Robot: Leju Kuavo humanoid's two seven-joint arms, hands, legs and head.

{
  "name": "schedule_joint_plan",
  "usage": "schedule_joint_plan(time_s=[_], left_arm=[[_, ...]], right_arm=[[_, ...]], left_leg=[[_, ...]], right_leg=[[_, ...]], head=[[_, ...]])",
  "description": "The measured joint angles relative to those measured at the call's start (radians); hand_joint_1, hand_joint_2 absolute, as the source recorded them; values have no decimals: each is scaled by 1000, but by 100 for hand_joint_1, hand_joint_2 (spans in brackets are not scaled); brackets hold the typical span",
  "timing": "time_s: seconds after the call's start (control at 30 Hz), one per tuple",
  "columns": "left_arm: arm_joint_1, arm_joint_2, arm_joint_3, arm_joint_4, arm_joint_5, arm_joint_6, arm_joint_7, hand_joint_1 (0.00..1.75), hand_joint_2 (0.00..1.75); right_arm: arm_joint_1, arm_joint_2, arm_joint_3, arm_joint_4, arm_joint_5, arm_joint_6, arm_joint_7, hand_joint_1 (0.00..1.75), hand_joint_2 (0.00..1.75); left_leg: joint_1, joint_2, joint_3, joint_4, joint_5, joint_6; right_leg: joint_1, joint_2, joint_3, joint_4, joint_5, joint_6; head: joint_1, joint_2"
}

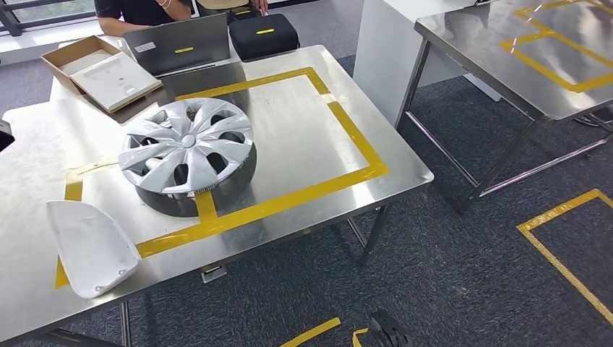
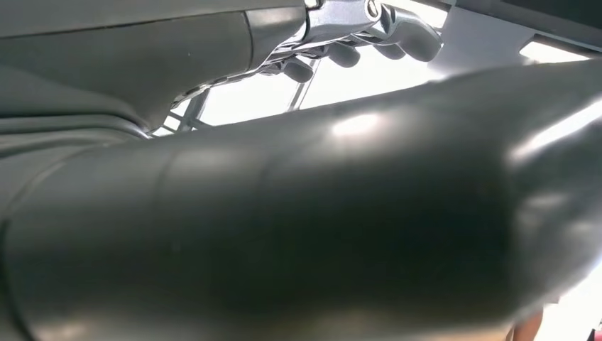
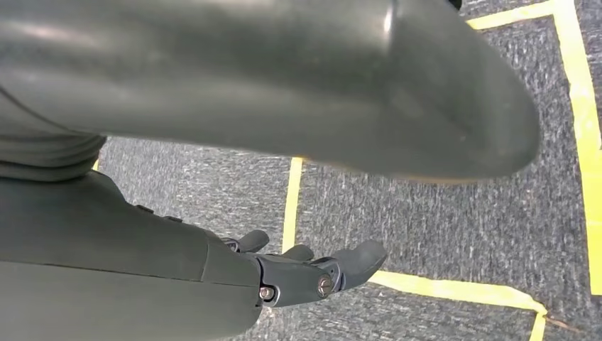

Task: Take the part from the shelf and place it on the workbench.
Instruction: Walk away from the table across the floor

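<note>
A big silver wheel cover [image 1: 188, 155] sits on the table [image 1: 303, 137], nearer its left edge. A white part [image 1: 90, 247] lies by the front left corner. The left hand [image 2: 355, 35] and right hand [image 3: 305, 270] hold nothing, fingers loose.

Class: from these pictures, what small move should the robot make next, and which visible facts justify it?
Probably turn away toward the shelf: both parts, the wheel cover and the white shell, lie on the workbench, and the right robot hand holds nothing over the carpet.
</note>
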Motion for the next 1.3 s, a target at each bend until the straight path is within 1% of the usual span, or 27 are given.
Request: schedule_joint_plan(time_s=[0.07,0.13,0.17,0.23,0.3,0.33,0.37,0.4,0.43,0.47,0.5,0.53,0.63,0.67,0.73,0.8,0.83,0.87,0.9,0.93,1.0,1.03,1.1,1.17,1.2,1.23,1.3], left_arm=[[1,3,0,-7,0,0,2,0,0],[1,3,1,-15,-2,-1,3,0,0],[0,1,1,-18,-3,-2,3,0,0],[0,-4,1,-21,-5,-5,3,0,0],[4,-9,1,-22,-5,-7,2,0,0],[7,-11,1,-22,-5,-7,2,0,0],[11,-13,1,-22,-5,-7,1,0,0],[13,-13,1,-24,-5,-7,1,0,0],[14,-13,1,-26,-5,-7,1,0,0],[15,-13,1,-29,-5,-7,2,0,0],[15,-12,1,-33,-4,-7,2,0,0],[15,-11,1,-36,-4,-7,3,0,0],[16,-4,2,-42,-4,-6,3,0,0],[16,1,3,-43,-5,-6,3,0,0],[16,11,4,-43,-5,-6,3,0,0],[19,19,5,-43,-2,-8,1,0,0],[22,24,5,-43,2,-8,-1,0,0],[25,29,5,-43,6,-8,-3,0,0],[28,35,5,-44,11,-8,-5,0,0],[29,41,5,-45,16,-8,-7,0,0],[28,56,6,-54,27,-8,-11,0,0],[27,63,6,-58,32,-8,-13,0,0],[25,77,6,-64,42,-8,-16,0,0],[24,88,6,-66,51,-8,-17,0,0],[25,91,6,-67,54,-8,-17,0,0],[25,93,6,-68,56,-8,-17,0,0],[25,95,5,-70,58,-13,-14,0,0]], right_arm=[[0,1,0,0,1,0,0,0,0],[-1,1,0,0,-1,0,0,0,0],[-1,1,0,0,-3,0,0,0,0],[-1,0,0,0,-5,1,0,0,0],[1,0,0,0,-6,2,0,0,0],[3,0,0,0,-6,2,0,0,0],[3,0,0,0,-6,2,0,0,0],[4,-1,0,0,-6,2,0,0,0],[4,-1,0,0,-6,2,0,0,0],[3,-1,0,0,-5,2,0,0,0],[3,-1,0,0,-5,2,0,0,0],[3,-1,0,0,-5,1,0,0,0],[1,-1,0,0,-3,-1,-1,0,0],[0,-1,0,0,-2,-1,-1,0,0],[-1,-1,0,0,-2,-1,-1,0,0],[0,-2,0,0,0,-1,-2,0,0],[0,-2,0,0,1,-1,-4,0,0],[1,-3,0,0,3,-1,-6,0,0],[1,-4,0,0,5,-1,-9,0,0],[2,-4,0,0,6,-1,-12,0,0],[3,-5,0,0,8,-1,-17,0,0],[3,-5,0,0,9,-1,-18,0,0],[4,-7,0,0,12,-2,-19,0,0],[5,-8,0,0,15,-2,-19,0,0],[6,-9,0,0,16,1,-19,0,0],[6,-9,0,0,16,4,-18,0,0],[4,-10,0,0,15,11,-17,0,0]], left_leg=[[-2,0,0,1,-2,4],[2,1,6,-8,2,11],[5,2,10,-15,6,15],[11,5,16,-25,13,21],[12,6,14,-25,13,23],[14,6,13,-24,13,22],[16,6,11,-21,12,20],[20,6,10,-16,11,16],[24,6,7,-9,8,9],[27,5,2,-1,5,1],[28,3,-3,6,3,-8],[28,2,-8,13,2,-18],[29,-3,-17,16,8,-42],[31,-2,-22,24,-1,-48],[33,1,-51,93,-60,-53],[31,1,-92,214,-135,-54],[31,1,-103,258,-154,-52],[29,1,-98,273,-156,-49],[27,1,-76,253,-143,-43],[23,1,-35,198,-120,-34],[12,4,49,70,-95,-15],[6,6,74,29,-88,-11],[-2,9,80,9,-78,-9],[1,12,71,-4,-60,0],[4,14,67,-10,-48,6],[8,16,59,-16,-34,12],[8,16,33,-17,-10,17]], right_leg=[[-2,0,1,-2,-1,4],[-2,0,5,-2,-4,11],[-1,0,1,11,-14,15],[-3,0,-38,92,-61,22],[-7,0,-105,217,-111,29],[-11,0,-127,255,-114,33],[-15,0,-134,259,-98,37],[-20,-1,-122,225,-65,42],[-25,-2,-96,164,-27,48],[-28,-1,-68,106,-1,52],[-29,3,-50,67,17,49],[-28,6,-41,45,21,44],[-25,10,-52,42,22,12],[-24,10,-56,42,27,3],[-23,9,-66,39,39,-14],[-17,8,-82,39,51,-23],[-13,8,-90,39,57,-25],[-9,8,-99,40,64,-27],[-5,8,-107,40,71,-29],[-2,8,-115,40,79,-29],[1,8,-126,38,93,-26],[0,8,-128,36,100,-21],[-4,6,-128,30,114,-9],[-4,6,-132,30,117,3],[-4,5,-139,43,97,8],[-4,5,-152,75,61,11],[-6,4,-183,190,-35,18]], head=[[0,0],[0,0],[1,0],[4,0],[6,0],[6,0],[6,0],[6,0],[6,0],[7,0],[8,0],[9,0],[10,0],[9,0],[9,0],[8,0],[9,0],[9,0],[9,0],[9,0],[10,0],[10,0],[10,0],[9,0],[11,0],[13,0],[16,0]])
